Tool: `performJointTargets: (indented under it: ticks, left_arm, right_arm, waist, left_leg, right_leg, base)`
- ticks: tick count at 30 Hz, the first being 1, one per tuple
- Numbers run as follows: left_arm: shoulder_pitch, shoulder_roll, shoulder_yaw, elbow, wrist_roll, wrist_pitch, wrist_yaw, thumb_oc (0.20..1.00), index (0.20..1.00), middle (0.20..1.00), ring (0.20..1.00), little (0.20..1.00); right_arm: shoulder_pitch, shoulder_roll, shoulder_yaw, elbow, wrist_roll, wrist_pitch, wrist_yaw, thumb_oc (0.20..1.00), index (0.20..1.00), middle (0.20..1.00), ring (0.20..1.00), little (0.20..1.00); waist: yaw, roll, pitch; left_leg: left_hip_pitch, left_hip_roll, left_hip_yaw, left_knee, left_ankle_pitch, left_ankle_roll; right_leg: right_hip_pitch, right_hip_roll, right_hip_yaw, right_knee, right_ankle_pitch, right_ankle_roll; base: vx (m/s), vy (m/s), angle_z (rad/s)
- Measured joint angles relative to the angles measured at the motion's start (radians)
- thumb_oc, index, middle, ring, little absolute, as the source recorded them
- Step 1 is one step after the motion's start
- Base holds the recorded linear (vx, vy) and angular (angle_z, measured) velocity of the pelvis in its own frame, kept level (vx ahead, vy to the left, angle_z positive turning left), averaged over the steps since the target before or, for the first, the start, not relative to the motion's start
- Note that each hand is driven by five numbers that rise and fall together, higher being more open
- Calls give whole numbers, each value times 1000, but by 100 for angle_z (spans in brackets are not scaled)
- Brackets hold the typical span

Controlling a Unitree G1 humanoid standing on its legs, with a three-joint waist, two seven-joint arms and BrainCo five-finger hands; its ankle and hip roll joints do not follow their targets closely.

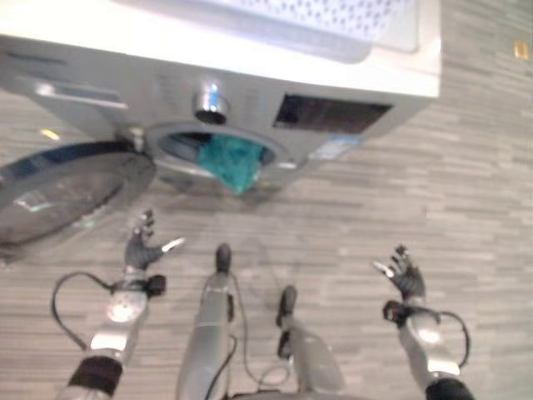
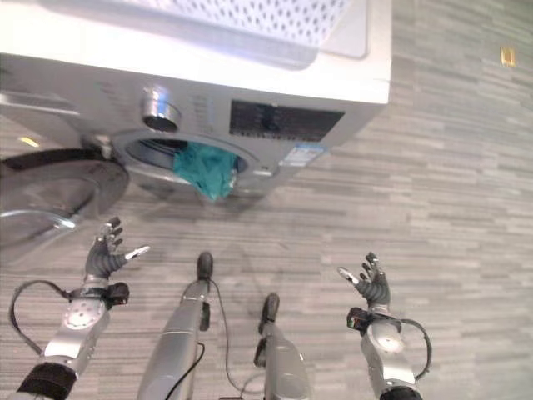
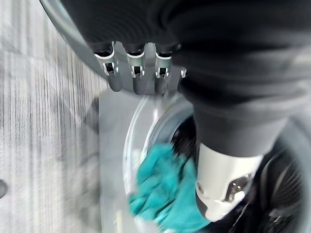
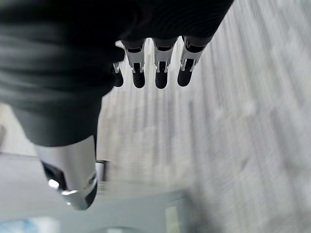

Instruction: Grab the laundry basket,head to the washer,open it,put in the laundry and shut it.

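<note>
I see my left hand (image 1: 143, 247) raised, fingers loose, holding nothing, just below the open washer door (image 1: 67, 192). Teal laundry (image 1: 230, 162) hangs from the drum ahead. My right hand (image 1: 405, 275) is likewise released, out to the side over floor.

So the washer (image 1: 250, 92) sits right ahead of me with its round door (image 1: 67, 196) swung wide open to my left, just past my left hand (image 1: 141, 250), so that side is tight. The drum opening (image 2: 179, 158) isn't clear either: a teal cloth (image 1: 231, 162) hangs over the lower rim and plugs the middle of it. My right hand (image 2: 372, 289) has loads of room, just bare striped floor (image 1: 466, 183) all around it and up to the washer's front.
</note>
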Motion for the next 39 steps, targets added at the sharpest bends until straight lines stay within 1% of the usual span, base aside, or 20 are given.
performJointTargets:
  ticks: [1, 3, 5, 8, 11, 13, 16, 19, 23, 26, 27, 29, 30, 31, 33, 34, 35, 37, 38, 39]
  left_arm:
    - [18, -5, 17, 4, -8, 1, -12, 1000, 1000, 1000, 1000, 1000]
    - [60, -9, 36, 17, -13, 5, -33, 1000, 1000, 1000, 1000, 1000]
    - [90, -10, 39, 20, -14, 7, -53, 1000, 1000, 1000, 1000, 1000]
    - [113, -31, 54, 35, -5, 25, -72, 1000, 1000, 1000, 1000, 1000]
    - [127, -84, 126, 39, -3, 26, -70, 1000, 1000, 1000, 1000, 1000]
    - [126, -146, 195, 69, -7, 27, -59, 1000, 1000, 1000, 1000, 1000]
    - [131, -233, 233, 102, -49, 27, -28, 1000, 1000, 1000, 1000, 1000]
    - [147, -264, 228, 68, -106, 35, -26, 1000, 1000, 1000, 1000, 1000]
    - [148, -264, 216, 62, -116, 49, -24, 1000, 1000, 1000, 1000, 1000]
    - [137, -260, 195, 62, -113, 62, -25, 1000, 1000, 1000, 1000, 1000]
    - [130, -252, 177, 66, -111, 68, -25, 1000, 1000, 1000, 1000, 1000]
    - [131, -245, 150, 66, -110, 72, -27, 1000, 1000, 1000, 1000, 1000]
    - [129, -239, 143, 70, -103, 73, -28, 1000, 1000, 1000, 1000, 1000]
    - [127, -235, 122, 81, -98, 74, -29, 1000, 1000, 1000, 1000, 1000]
    - [132, -227, 111, 83, -88, 72, -31, 1000, 1000, 1000, 1000, 1000]
    - [130, -217, 100, 88, -81, 70, -39, 1000, 1000, 1000, 1000, 1000]
    - [130, -217, 100, 88, -81, 70, -40, 1000, 1000, 1000, 1000, 1000]
    - [129, -208, 65, 95, -78, 67, -59, 1000, 1000, 1000, 1000, 1000]
    - [121, -188, 25, 96, -70, 66, -83, 1000, 1000, 1000, 1000, 1000]
    - [121, -170, 18, 95, -65, 63, -95, 1000, 1000, 1000, 1000, 1000]
  right_arm:
    - [5, 9, -10, 3, 51, 4, 14, 1000, 1000, 1000, 1000, 1000]
    - [34, 13, -11, -2, 148, 10, 52, 1000, 1000, 1000, 1000, 1000]
    - [48, 16, -21, -7, 218, 20, 72, 1000, 1000, 1000, 1000, 1000]
    - [59, 28, -38, -52, 304, 31, 86, 1000, 1000, 1000, 1000, 1000]
    - [93, 77, -89, -196, 386, 26, 83, 1000, 1000, 1000, 1000, 1000]
    - [117, 103, -102, -308, 392, 18, 66, 1000, 1000, 1000, 1000, 1000]
    - [99, 107, -115, -385, 369, -18, 33, 1000, 1000, 1000, 1000, 1000]
    - [66, 91, -129, -451, 290, -26, -10, 1000, 1000, 1000, 1000, 1000]
    - [-42, 85, -124, -571, 338, -41, -48, 1000, 1000, 1000, 1000, 1000]
    - [-144, 7, -113, -613, 333, -70, -70, 1000, 1000, 1000, 1000, 1000]
    - [-212, -37, -120, -613, 283, -73, -115, 1000, 1000, 1000, 1000, 1000]
    - [-272, -96, -145, -613, 182, -87, -153, 1000, 1000, 1000, 1000, 1000]
    - [-307, -126, -153, -610, 100, -75, -184, 1000, 1000, 1000, 1000, 1000]
    - [-381, -243, -157, -597, -14, -49, -213, 1000, 1000, 1000, 1000, 1000]
    - [-450, -346, -173, -577, -127, -55, -230, 1000, 1000, 1000, 1000, 1000]
    - [-492, -435, -168, -519, -212, -48, -226, 1000, 1000, 1000, 1000, 1000]
    - [-494, -439, -167, -515, -217, -46, -225, 1000, 1000, 1000, 1000, 1000]
    - [-544, -570, -115, -414, -301, -17, -224, 1000, 1000, 1000, 1000, 1000]
    - [-580, -692, -40, -351, -345, 20, -207, 1000, 1000, 1000, 1000, 1000]
    - [-590, -708, -19, -339, -371, 27, -195, 1000, 1000, 1000, 1000, 1000]
  waist:
    - [3, 7, -7]
    - [3, 23, -52]
    - [9, 37, -88]
    - [7, 41, -107]
    - [7, 43, -117]
    - [8, 45, -143]
    - [13, 50, -191]
    - [32, 56, -221]
    - [51, 63, -243]
    - [68, 55, -251]
    - [87, 40, -261]
    - [101, 30, -274]
    - [107, 23, -275]
    - [116, 26, -277]
    - [123, 10, -291]
    - [123, -7, -302]
    - [123, -8, -303]
    - [117, 4, -309]
    - [97, 15, -305]
    - [91, 10, -309]
  left_leg:
    - [26, 0, -4, -5, -1, -3]
    - [60, 3, -14, -20, -7, -20]
    - [79, 16, -19, -25, 7, -23]
    - [126, 31, -23, -34, 8, -32]
    - [167, 42, -25, -41, 7, -43]
    - [195, 47, -26, -44, -4, -58]
    - [220, 45, -37, -52, -2, -56]
    - [229, 40, -53, -52, -3, -57]
    - [242, 38, -55, -51, -4, -58]
    - [249, 38, -55, -54, -3, -57]
    - [254, 32, -52, -52, -8, -56]
    - [256, 27, -45, -54, -9, -53]
    - [255, 19, -36, -47, -21, -44]
    - [257, 16, -24, -32, -36, -29]
    - [272, -7, -12, -36, -41, -19]
    - [288, -31, -4, -32, -63, 5]
    - [288, -31, -3, -32, -64, 6]
    - [314, -44, -11, -53, -73, 26]
    - [333, -58, -30, -54, -72, 54]
    - [353, -69, -39, -58, -77, 64]
  right_leg:
    - [24, 2, -3, -1, -5, -2]
    - [54, 8, -15, 2, -21, -10]
    - [75, 22, -27, 5, -22, -20]
    - [119, 36, -30, 4, -28, -30]
    - [159, 45, -30, 1, -36, -43]
    - [185, 49, -31, 2, -46, -54]
    - [213, 53, -43, 2, -50, -57]
    - [232, 54, -53, -1, -57, -60]
    - [249, 54, -57, -5, -58, -60]
    - [250, 51, -52, -2, -59, -60]
    - [253, 43, -49, 0, -61, -57]
    - [246, 34, -42, 4, -63, -55]
    - [248, 26, -39, 5, -64, -53]
    - [253, 13, -32, 8, -65, -44]
    - [252, -16, -24, 33, -77, -24]
    - [248, -40, -22, 75, -85, -10]
    - [248, -41, -22, 76, -85, -10]
    - [207, -63, -14, 214, -89, -4]
    - [146, -93, 23, 395, -98, 0]
    - [113, -99, 45, 481, -93, 2]
  base:
    - [11, -64, 15]
    - [-23, -34, 12]
    - [-53, -12, 8]
    - [20, -68, -2]
    - [63, -20, -1]
    - [109, -11, 1]
    - [85, 19, 11]
    - [83, 46, 16]
    - [84, 74, 4]
    - [84, 102, -3]
    - [95, 142, -10]
    - [123, 174, -9]
    - [159, 229, -15]
    - [69, 145, -18]
    - [121, 221, -11]
    - [117, 218, 0]
    - [116, 219, 3]
    - [108, 174, 20]
    - [152, 228, 44]
    - [108, 164, 38]
